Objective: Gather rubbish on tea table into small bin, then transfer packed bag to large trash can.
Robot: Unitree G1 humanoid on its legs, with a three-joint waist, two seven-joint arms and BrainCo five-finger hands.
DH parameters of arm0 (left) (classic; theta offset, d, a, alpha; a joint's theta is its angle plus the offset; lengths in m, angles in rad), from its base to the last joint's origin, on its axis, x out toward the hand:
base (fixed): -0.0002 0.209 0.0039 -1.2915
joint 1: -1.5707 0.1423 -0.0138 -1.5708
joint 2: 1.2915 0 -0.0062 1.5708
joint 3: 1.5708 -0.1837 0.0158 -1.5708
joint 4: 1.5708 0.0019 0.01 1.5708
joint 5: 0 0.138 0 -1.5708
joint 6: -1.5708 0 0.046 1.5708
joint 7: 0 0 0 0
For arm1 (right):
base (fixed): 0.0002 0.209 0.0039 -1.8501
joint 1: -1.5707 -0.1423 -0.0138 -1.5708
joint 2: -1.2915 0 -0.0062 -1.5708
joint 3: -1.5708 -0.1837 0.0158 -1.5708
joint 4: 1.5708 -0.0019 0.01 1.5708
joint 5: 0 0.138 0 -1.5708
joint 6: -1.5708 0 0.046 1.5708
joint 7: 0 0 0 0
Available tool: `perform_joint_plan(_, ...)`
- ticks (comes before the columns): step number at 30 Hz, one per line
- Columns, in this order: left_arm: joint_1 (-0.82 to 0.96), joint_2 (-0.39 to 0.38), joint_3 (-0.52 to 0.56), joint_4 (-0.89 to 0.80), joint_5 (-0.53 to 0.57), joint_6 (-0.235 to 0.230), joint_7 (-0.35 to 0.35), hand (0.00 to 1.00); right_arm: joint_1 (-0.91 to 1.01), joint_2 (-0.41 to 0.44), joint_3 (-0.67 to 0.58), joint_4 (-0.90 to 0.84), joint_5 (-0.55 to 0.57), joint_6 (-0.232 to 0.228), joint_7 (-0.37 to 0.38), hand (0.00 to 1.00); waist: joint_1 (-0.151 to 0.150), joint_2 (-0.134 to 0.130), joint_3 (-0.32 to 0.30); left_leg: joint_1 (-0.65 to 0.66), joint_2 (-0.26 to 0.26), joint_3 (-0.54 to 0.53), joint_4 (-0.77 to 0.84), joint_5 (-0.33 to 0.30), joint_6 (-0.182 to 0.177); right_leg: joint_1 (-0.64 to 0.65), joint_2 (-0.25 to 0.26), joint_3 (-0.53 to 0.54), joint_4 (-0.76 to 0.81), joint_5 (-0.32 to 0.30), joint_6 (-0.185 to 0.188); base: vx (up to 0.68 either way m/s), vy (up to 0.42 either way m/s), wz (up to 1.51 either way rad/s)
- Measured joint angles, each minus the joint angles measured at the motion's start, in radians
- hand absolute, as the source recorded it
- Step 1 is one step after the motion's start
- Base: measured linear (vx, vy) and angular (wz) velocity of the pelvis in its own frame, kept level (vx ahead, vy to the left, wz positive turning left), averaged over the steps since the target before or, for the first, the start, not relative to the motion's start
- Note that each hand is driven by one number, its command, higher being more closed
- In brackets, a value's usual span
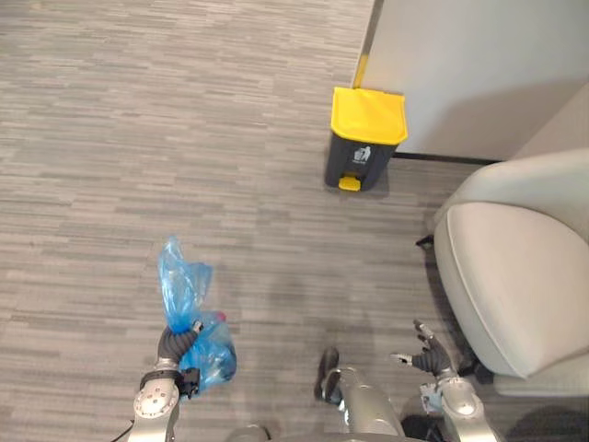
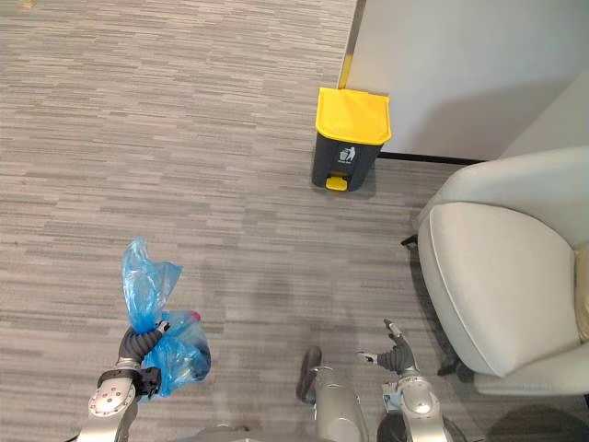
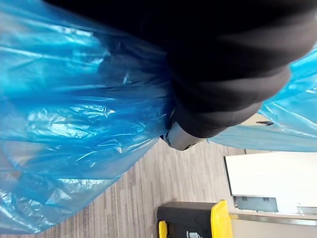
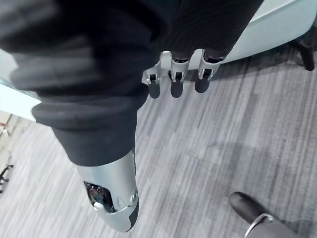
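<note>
Left hand (image 1: 175, 345) low on the robot's left, fingers closed round the neck of the blue bag (image 1: 187, 281). Bag was off the floor (image 1: 110, 138), loose top above the grip, full part bulging beside the wrist. Right hand (image 1: 431, 354) empty, fingers (image 4: 177, 82) relaxed and spread, just beside the pale armchair (image 1: 515, 267). Further ahead, well apart from the bag: dark trash can (image 1: 366, 136), yellow lid down, against the wall (image 1: 479, 64).

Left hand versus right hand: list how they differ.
The left hand is curled round the neck of the blue bag; the right hand is open and empty. The left hand hangs over the floor; the right hand is near the armchair. Both wear dark ribbed covers.
</note>
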Motion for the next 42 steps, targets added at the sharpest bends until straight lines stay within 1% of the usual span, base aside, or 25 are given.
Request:
perform_joint_plan(1,0.015,-0.021,-0.002,0.000,0.000,0.000,0.000,1.00,0.002,-0.006,0.001,-0.026,0.000,0.006,-0.001,0.00,0.017,0.025,0.011,-0.090,0.058,-0.038,0.233,0.019,0.011,0.071,0.051,0.017,-0.040,-0.017,-0.017,0.59,-0.101,-0.69)
perform_joint_plan(4,0.023,-0.027,-0.032,0.000,-0.001,0.005,-0.001,1.00,-0.001,0.000,0.002,-0.074,0.013,0.006,-0.017,0.00,0.037,0.003,0.028,-0.256,0.079,-0.055,0.412,-0.019,0.071,0.220,0.085,0.071,-0.124,-0.048,-0.031,0.53,-0.054,-0.59)
perform_joint_plan(7,0.020,-0.025,-0.035,-0.001,-0.003,0.004,-0.002,1.00,-0.023,-0.006,0.002,-0.089,0.017,0.004,-0.022,0.00,0.080,-0.040,0.035,-0.413,-0.010,-0.039,0.118,-0.045,0.116,0.355,0.069,0.168,-0.224,-0.082,-0.018,0.54,0.004,-0.67)
perform_joint_plan(10,0.040,-0.031,-0.036,-0.002,-0.002,0.004,0.000,1.00,-0.045,-0.014,0.001,-0.039,0.017,0.003,-0.026,0.00,0.110,-0.028,0.027,-0.427,-0.099,-0.127,-0.386,0.045,0.057,0.432,0.052,0.252,-0.271,-0.133,0.042,0.51,0.154,-0.86)
perform_joint_plan(11,0.044,-0.035,-0.035,-0.002,-0.001,0.004,0.001,1.00,-0.041,-0.020,0.001,-0.024,0.016,0.004,-0.030,0.00,0.115,-0.018,0.021,-0.429,-0.101,-0.140,-0.413,0.089,0.062,0.444,0.053,0.271,-0.264,-0.160,0.053,0.61,0.277,-0.90)
perform_joint_plan(12,0.055,-0.031,-0.032,-0.001,-0.001,0.005,0.005,1.00,-0.041,-0.015,0.005,0.003,0.015,0.009,-0.033,0.00,0.119,-0.035,0.006,-0.430,-0.126,-0.142,-0.352,0.153,0.104,0.453,0.024,0.302,-0.217,-0.221,0.082,0.70,0.282,-0.65)
perform_joint_plan(13,0.058,-0.029,-0.032,0.001,-0.001,0.008,0.006,1.00,-0.020,0.002,0.003,0.003,0.010,0.009,-0.040,0.00,0.113,-0.075,-0.020,-0.434,-0.160,-0.120,-0.302,0.118,0.140,0.433,-0.026,0.305,-0.118,-0.278,0.131,0.75,0.249,-0.51)
perform_joint_plan(14,0.049,-0.032,-0.040,0.001,-0.001,0.012,0.007,1.00,-0.018,0.006,0.001,0.004,0.009,0.009,-0.043,0.00,0.112,-0.083,-0.023,-0.426,-0.170,-0.100,-0.266,0.076,0.161,0.379,-0.058,0.298,0.027,-0.291,0.161,0.74,0.224,-0.38)
perform_joint_plan(15,0.042,-0.029,-0.053,0.001,-0.001,0.013,0.006,1.00,-0.024,0.015,0.002,0.015,0.007,0.009,-0.043,0.00,0.109,-0.089,-0.019,-0.391,-0.178,-0.081,-0.245,0.037,0.174,0.309,-0.083,0.289,0.233,-0.267,0.202,0.69,0.228,-0.34)
perform_joint_plan(16,0.036,-0.018,-0.070,0.002,-0.001,0.015,0.005,1.00,-0.034,0.030,0.004,0.028,0.002,0.010,-0.043,0.00,0.086,-0.098,-0.007,-0.311,-0.198,-0.071,-0.244,-0.013,0.194,0.225,-0.137,0.258,0.496,-0.174,0.267,0.66,0.242,-0.16)
perform_joint_plan(19,0.032,0.001,-0.081,0.001,-0.001,0.014,0.011,1.00,-0.037,0.048,0.030,0.034,0.000,0.010,-0.045,0.00,0.045,-0.074,0.006,-0.111,-0.201,-0.073,-0.311,-0.049,0.210,0.115,-0.191,0.148,0.676,-0.218,0.192,0.71,0.173,0.02)
perform_joint_plan(23,-0.005,0.026,-0.078,0.002,-0.003,0.011,0.021,1.00,-0.064,0.056,0.048,0.028,-0.001,0.008,-0.043,0.00,0.039,-0.061,0.012,0.018,-0.176,-0.074,-0.432,-0.051,0.206,-0.050,-0.180,0.019,0.386,-0.215,0.184,0.57,0.018,-0.02)
perform_joint_plan(24,-0.015,0.024,-0.069,0.006,-0.003,0.011,0.022,1.00,-0.068,0.047,0.047,0.033,-0.001,0.008,-0.043,0.00,0.032,-0.053,0.018,0.054,-0.161,-0.076,-0.449,-0.063,0.186,-0.071,-0.138,0.031,0.195,-0.163,0.181,0.55,-0.066,0.15)
perform_joint_plan(26,-0.022,0.027,-0.064,0.023,-0.001,0.010,0.023,1.00,-0.063,0.041,0.045,0.036,-0.006,0.010,-0.044,0.00,0.033,-0.071,0.017,0.118,-0.161,-0.086,-0.452,-0.096,0.128,-0.052,-0.077,0.087,-0.115,0.045,0.166,0.59,-0.104,0.23)
perform_joint_plan(27,-0.023,0.023,-0.063,0.044,0.005,0.010,0.022,1.00,-0.047,0.035,0.043,0.039,-0.013,0.011,-0.044,0.00,0.024,-0.076,0.015,0.154,-0.161,-0.108,-0.430,-0.134,0.084,-0.020,-0.066,0.132,-0.160,0.249,0.090,0.51,-0.106,0.15)
perform_joint_plan(28,-0.041,0.002,-0.062,0.067,0.009,0.014,0.023,1.00,-0.056,0.017,0.039,0.053,-0.018,0.017,-0.044,0.00,0.031,-0.035,0.017,0.156,-0.131,-0.123,-0.409,-0.137,0.083,-0.023,-0.038,0.121,-0.126,0.237,0.093,0.58,-0.101,0.26)
perform_joint_plan(29,-0.052,0.004,-0.061,0.067,0.013,0.012,0.021,1.00,-0.071,0.015,0.034,0.054,-0.023,0.023,-0.043,0.00,0.020,-0.028,0.016,0.120,-0.122,-0.145,-0.345,-0.107,0.047,-0.027,-0.040,0.132,-0.088,0.172,0.089,0.52,-0.095,0.04)
perform_joint_plan(31,-0.067,-0.001,-0.062,0.070,0.016,0.011,0.021,1.00,-0.075,0.014,0.027,0.052,-0.022,0.024,-0.043,0.00,0.008,-0.020,0.020,0.073,-0.108,-0.157,-0.200,-0.014,0.052,0.007,-0.047,0.105,-0.058,0.106,0.091,0.55,-0.140,0.35)
perform_joint_plan(32,-0.075,-0.019,-0.061,0.070,0.015,0.011,0.021,1.00,-0.065,0.013,0.027,0.043,-0.021,0.026,-0.043,0.00,0.007,-0.016,0.028,0.011,-0.083,-0.151,-0.029,0.088,0.041,0.088,-0.044,0.088,-0.102,0.086,0.089,0.49,-0.133,0.49)
perform_joint_plan(34,-0.073,-0.049,-0.065,0.063,0.014,-0.002,0.022,1.00,-0.036,0.022,0.024,-0.008,-0.018,0.025,-0.049,0.00,0.031,-0.012,0.036,-0.091,-0.007,-0.086,0.172,-0.004,0.055,0.204,-0.030,0.073,-0.175,0.075,0.082,0.40,-0.082,0.26)
perform_joint_plan(37,-0.073,-0.058,-0.089,0.063,0.014,-0.002,0.021,1.00,-0.046,0.028,-0.008,-0.024,0.011,0.011,-0.065,0.00,0.065,-0.022,0.034,-0.230,0.001,-0.011,-0.045,-0.065,0.103,0.289,-0.041,0.058,-0.251,0.071,0.093,0.36,-0.011,-0.02)
perform_joint_plan(38,-0.069,-0.058,-0.089,0.063,0.014,-0.002,0.021,1.00,-0.048,0.029,-0.016,-0.024,0.013,0.012,-0.066,0.00,0.063,-0.016,0.033,-0.237,0.001,-0.006,-0.128,-0.050,0.092,0.299,-0.040,0.055,-0.251,0.062,0.108,0.34,0.136,0.04)
perform_joint_plan(39,-0.062,-0.068,-0.089,0.065,0.014,-0.001,0.021,1.00,-0.040,0.024,-0.039,-0.025,0.013,0.012,-0.070,0.00,0.061,0.019,0.027,-0.244,0.008,0.000,-0.294,0.095,0.095,0.322,-0.018,0.054,-0.248,0.042,0.137,0.27,0.156,-0.02)
perform_joint_plan(41,-0.056,-0.067,-0.084,0.069,0.014,0.000,0.022,1.00,-0.039,0.033,-0.056,-0.007,0.014,0.022,-0.076,0.00,0.064,0.017,0.018,-0.228,0.004,0.006,-0.330,0.079,0.104,0.328,-0.018,0.070,-0.243,0.024,0.158,0.28,0.162,-0.03)
perform_joint_plan(42,-0.051,-0.061,-0.084,0.067,0.014,0.000,0.021,1.00,-0.029,0.043,-0.060,-0.008,0.014,0.023,-0.083,0.00,0.063,-0.011,0.005,-0.189,-0.045,0.029,-0.409,0.097,0.117,0.322,-0.059,0.087,-0.244,0.013,0.177,0.25,0.143,-0.01)
